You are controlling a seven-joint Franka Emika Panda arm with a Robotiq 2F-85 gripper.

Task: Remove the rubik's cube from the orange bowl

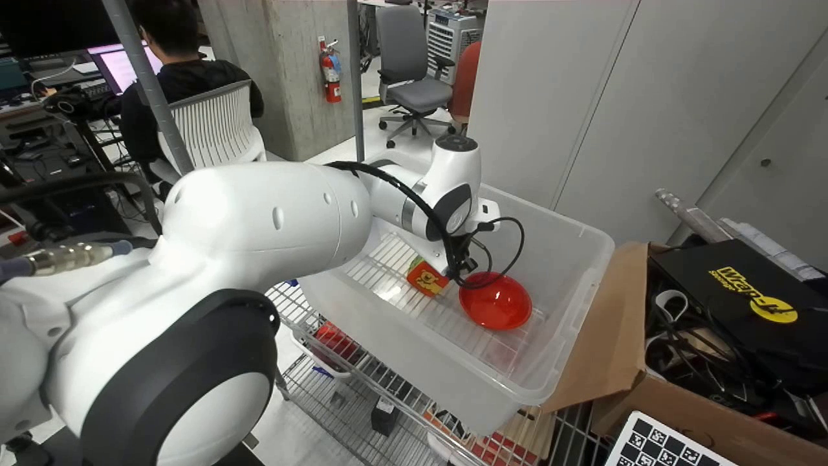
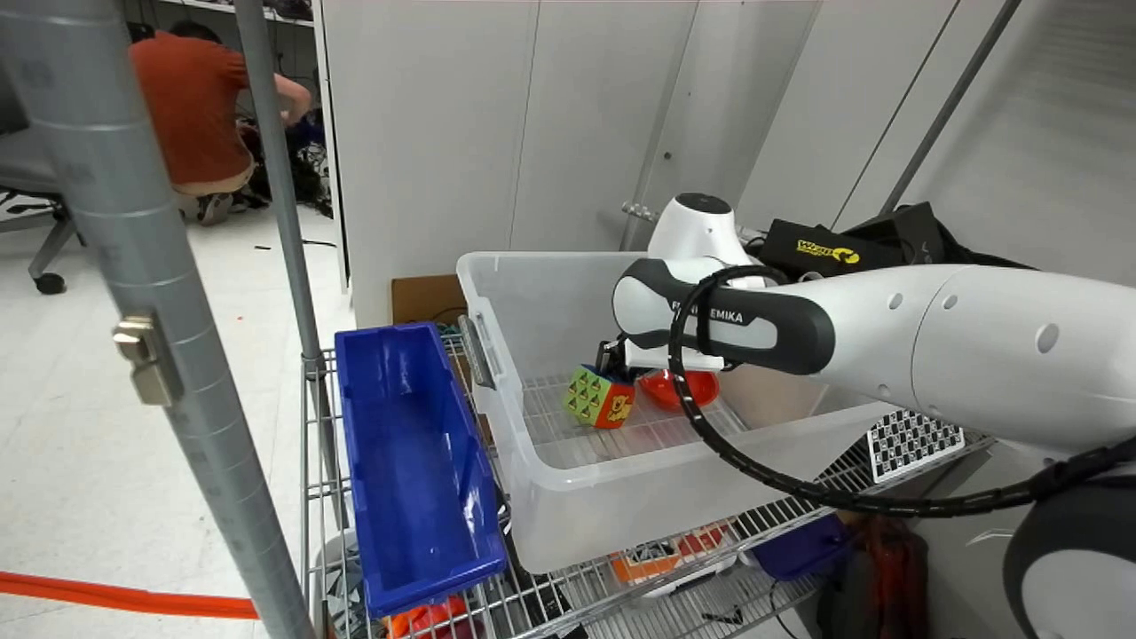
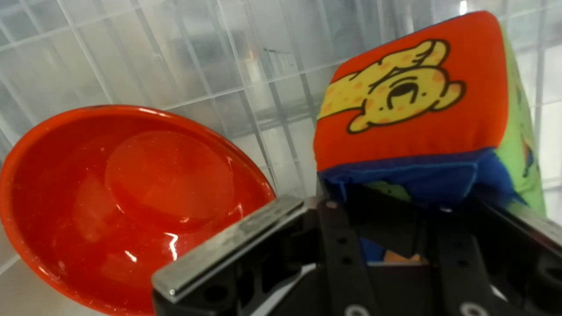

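Observation:
The rubik's cube (image 2: 596, 397) looks soft, with green, red and blue faces and a yellow bear on the red one. It is outside the orange bowl (image 1: 497, 304), close beside it, and looks tilted. My gripper (image 2: 612, 357) is at the cube's blue face, which points toward the palm. In the wrist view the fingers (image 3: 397, 208) seem shut on the cube (image 3: 412, 96); the contact is dark and partly hidden. The bowl (image 3: 162, 184) is left of the fingers and holds nothing. In an exterior view the arm partly hides the cube (image 1: 427, 279).
A large clear bin (image 1: 446, 362) surrounds cube, bowl and gripper with high walls. It stands on a wire shelf (image 2: 621, 599). A blue tray (image 2: 413, 470) is beside it. A cardboard box (image 1: 614, 336) and a checkered board (image 1: 666, 446) are near its other end. A metal post (image 2: 275, 177) stands nearby.

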